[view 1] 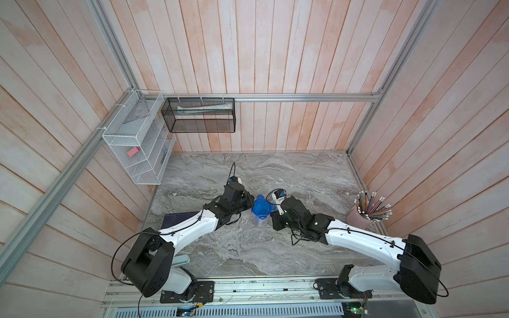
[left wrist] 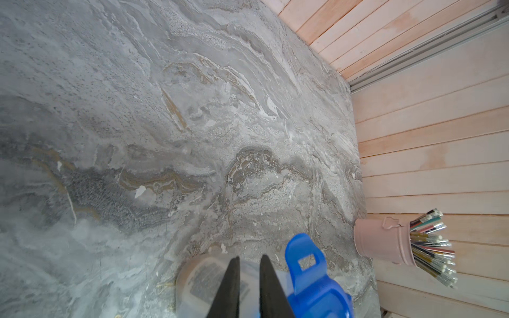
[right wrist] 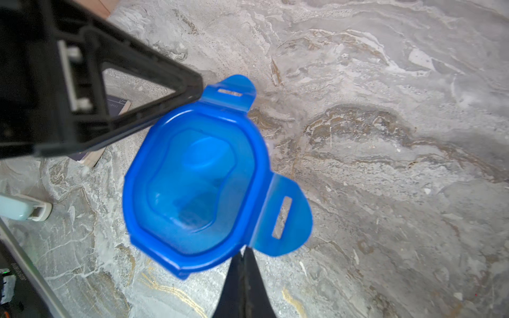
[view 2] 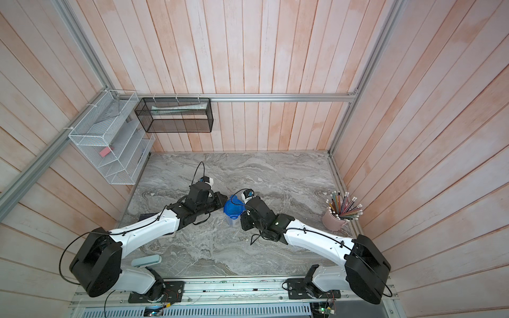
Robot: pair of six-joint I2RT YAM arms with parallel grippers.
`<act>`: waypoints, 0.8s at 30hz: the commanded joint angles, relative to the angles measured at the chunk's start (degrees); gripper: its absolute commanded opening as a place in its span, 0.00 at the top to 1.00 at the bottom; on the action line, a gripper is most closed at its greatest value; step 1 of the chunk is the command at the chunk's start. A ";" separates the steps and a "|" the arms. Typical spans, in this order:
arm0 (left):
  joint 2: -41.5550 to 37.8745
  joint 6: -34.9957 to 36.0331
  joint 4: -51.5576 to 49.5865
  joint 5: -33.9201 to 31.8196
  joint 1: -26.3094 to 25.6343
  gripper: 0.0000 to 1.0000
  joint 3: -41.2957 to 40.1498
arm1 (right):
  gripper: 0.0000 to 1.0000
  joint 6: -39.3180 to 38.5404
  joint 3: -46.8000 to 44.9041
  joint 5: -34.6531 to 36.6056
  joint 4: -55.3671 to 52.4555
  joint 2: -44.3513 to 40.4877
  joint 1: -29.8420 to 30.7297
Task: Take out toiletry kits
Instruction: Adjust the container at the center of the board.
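Note:
A clear plastic container stands mid-table under a blue lid whose tabs are flipped up. The toiletry kits are hidden inside it. Only a whitish shape with grey print shows through the wall. My left gripper is against the container's left side just below the lid. Its jaws stand a narrow gap apart, and I cannot tell if they pinch anything. One of its fingers touches the lid's rim. My right gripper is shut, its tips at the lid's rim beside a slotted tab.
A pink cup of pencils stands by the right wall. A dark notebook lies under my left arm, and a pale green case lies near the front edge. A white wire basket and a black mesh basket hang on the walls.

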 commanded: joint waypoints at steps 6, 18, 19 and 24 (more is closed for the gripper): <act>-5.94 -3.49 -4.43 -2.61 -3.35 0.83 -3.59 | 1.00 -3.85 1.05 -2.50 1.01 0.71 -5.53; -12.29 -4.98 -10.93 -5.84 -5.19 0.83 -5.11 | 1.00 -7.80 8.12 -4.06 3.70 9.19 -6.81; -12.83 -4.89 -11.64 -6.27 -5.19 0.83 -5.11 | 1.00 -7.93 8.60 -4.26 4.06 9.76 -6.87; -15.84 -5.66 -15.27 -7.98 -5.19 0.83 -5.60 | 1.00 -8.20 10.75 -6.06 6.01 12.51 -7.86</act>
